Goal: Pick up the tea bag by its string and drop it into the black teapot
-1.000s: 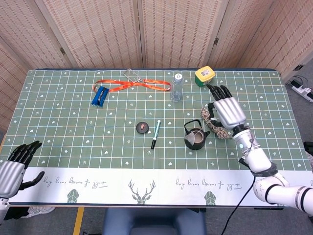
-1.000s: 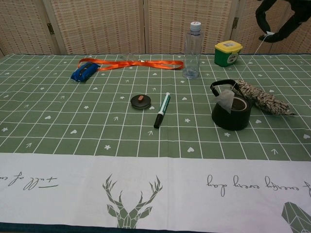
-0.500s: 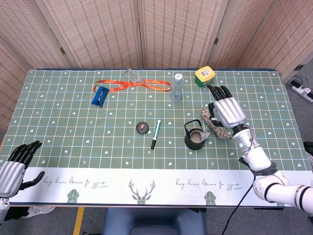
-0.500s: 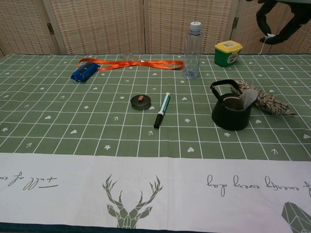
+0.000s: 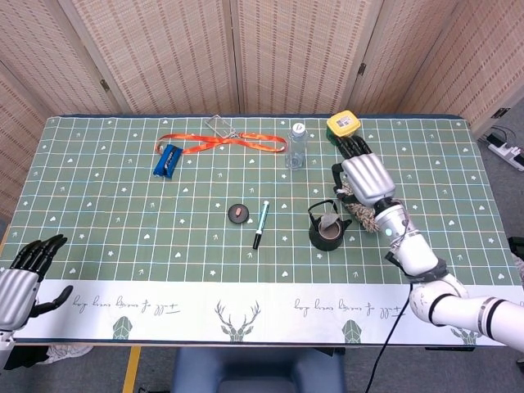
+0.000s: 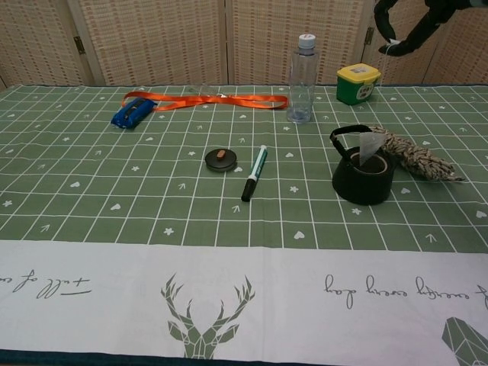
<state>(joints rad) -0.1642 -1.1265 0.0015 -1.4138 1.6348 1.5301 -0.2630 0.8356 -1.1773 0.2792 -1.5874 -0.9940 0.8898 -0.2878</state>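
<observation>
Green-clothed table (image 5: 123, 213): teapot (image 5: 327, 233), pen (image 5: 260, 223), bottle (image 5: 296, 146), lanyard (image 5: 233, 142).

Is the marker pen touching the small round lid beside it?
Apart. The chest view shows a strip of green cloth between the pen and the lid; the head view shows the same gap.

the teapot (image 6: 363, 179) at centre right is matt black, like cast metal, with a translucent papery tea bag (image 6: 370, 146) at its mouth, and the rope (image 6: 415, 158) just right of it is rough, mottled twine. the tablecloth (image 6: 91, 191) is matt green cloth with a white printed band along the lower edge, the bottle (image 6: 302, 80) at upper centre is clear smooth plastic, and the lanyard (image 6: 221, 101) at upper left is a glossy orange ribbon. the right hand (image 5: 362, 174) has a smooth silvery back and black fingers (image 6: 383, 18), and the screens (image 5: 164, 49) across the top look like woven, ribbed matting.
</observation>
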